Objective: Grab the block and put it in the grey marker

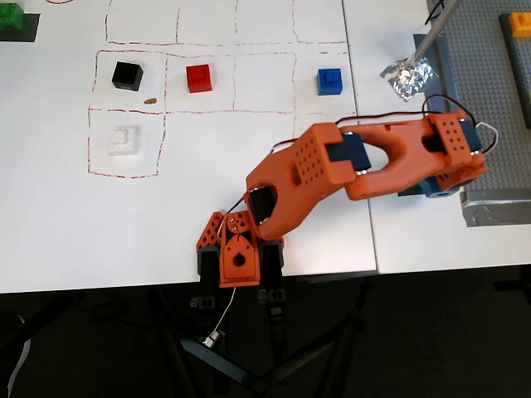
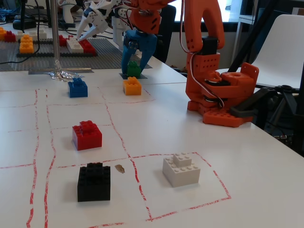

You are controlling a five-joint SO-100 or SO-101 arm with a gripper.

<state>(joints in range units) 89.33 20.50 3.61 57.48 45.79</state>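
Over the grey marker [image 2: 124,76] at the far edge of the white tabletop [image 2: 156,123] I saw my blue claw [image 2: 134,70] pointing down, clamped on the green block [image 2: 133,70], which sat at the marker just behind the orange cube [image 2: 132,86].

Both views are evenly and brightly lit. In the overhead view the white table [image 1: 249,207] is close to washed out, and only soft, short shadows are cast beneath the arm [image 1: 365,166]. In the fixed view daylight is let in through a window [image 2: 178,9] behind, blown out to white; foreground bricks are rendered sharp, the background softer
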